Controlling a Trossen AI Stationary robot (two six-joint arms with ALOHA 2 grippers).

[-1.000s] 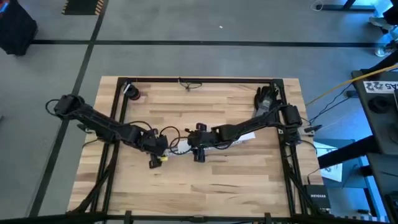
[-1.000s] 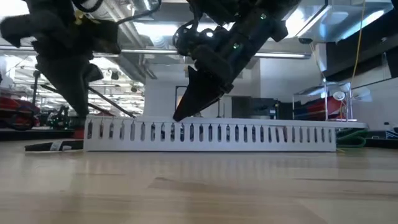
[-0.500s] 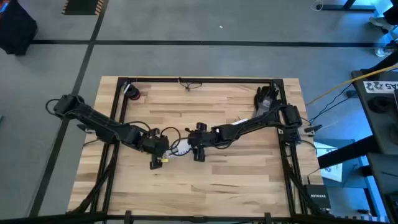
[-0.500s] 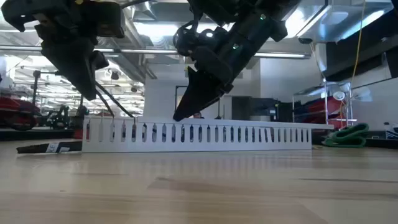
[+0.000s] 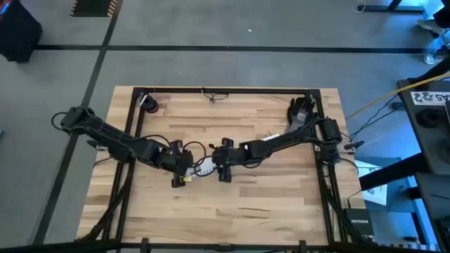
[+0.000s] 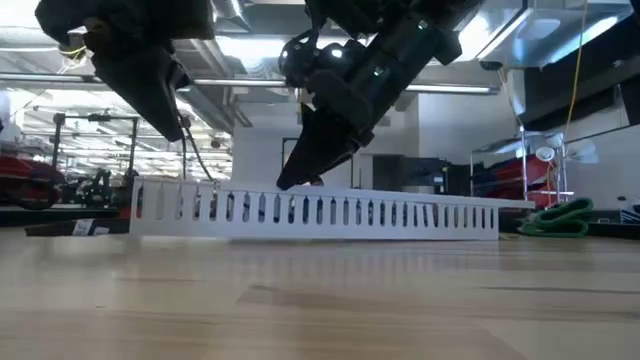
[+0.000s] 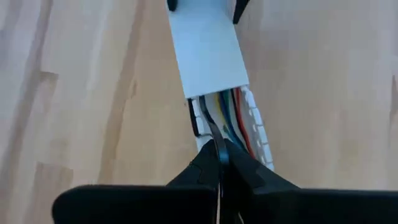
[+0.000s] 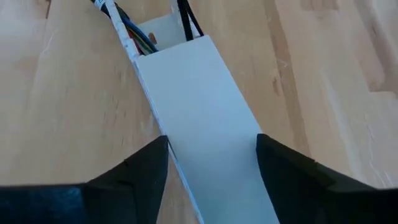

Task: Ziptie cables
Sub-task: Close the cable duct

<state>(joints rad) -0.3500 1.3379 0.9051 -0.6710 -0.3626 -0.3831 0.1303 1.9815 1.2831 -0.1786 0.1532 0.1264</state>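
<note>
The surface [image 5: 232,204] is pale wood in planks, smooth with a soft sheen. The slotted duct [image 6: 320,210] looks like white matt plastic, its lid [image 8: 205,118] smooth. The cables [image 7: 225,115] have glossy coloured insulation.

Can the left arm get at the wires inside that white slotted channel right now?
Probably yes. The left gripper is shut on a thin black zip tie, above the cables at the uncovered end of the white channel. The right gripper straddles the cover farther along, clear of that end.
</note>
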